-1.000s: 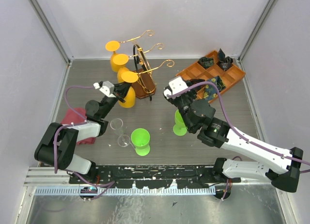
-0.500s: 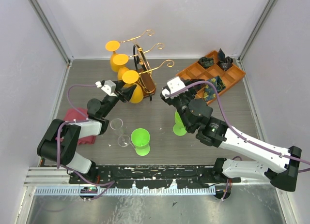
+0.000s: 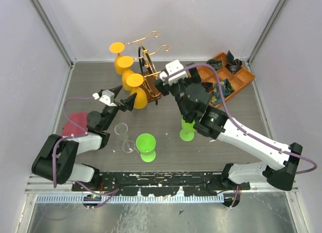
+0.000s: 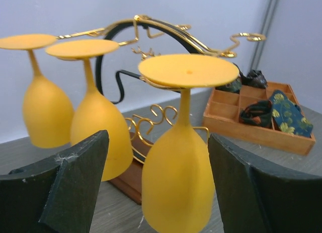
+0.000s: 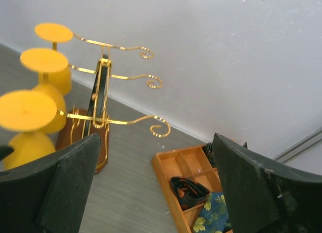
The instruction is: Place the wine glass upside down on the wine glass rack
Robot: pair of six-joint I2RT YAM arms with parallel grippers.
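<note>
Once my left gripper (image 3: 127, 104) had let go and drawn back toward the near left, the yellow wine glass (image 4: 176, 177) hung bowl-down on the wine glass rack (image 5: 102, 87). Its foot rested on the nearest gold arm, and my parted fingers (image 4: 75, 182) flanked the bowl without touching it. I judged that placement done. My right gripper (image 3: 170, 86) had swung up beside the rack, spread wide and empty. The glass looked like opaque matte plastic, with a flat disc foot, slim stem and egg-shaped bowl. The rack was thin scrolled wire with a dark hoop on a wooden base.
</note>
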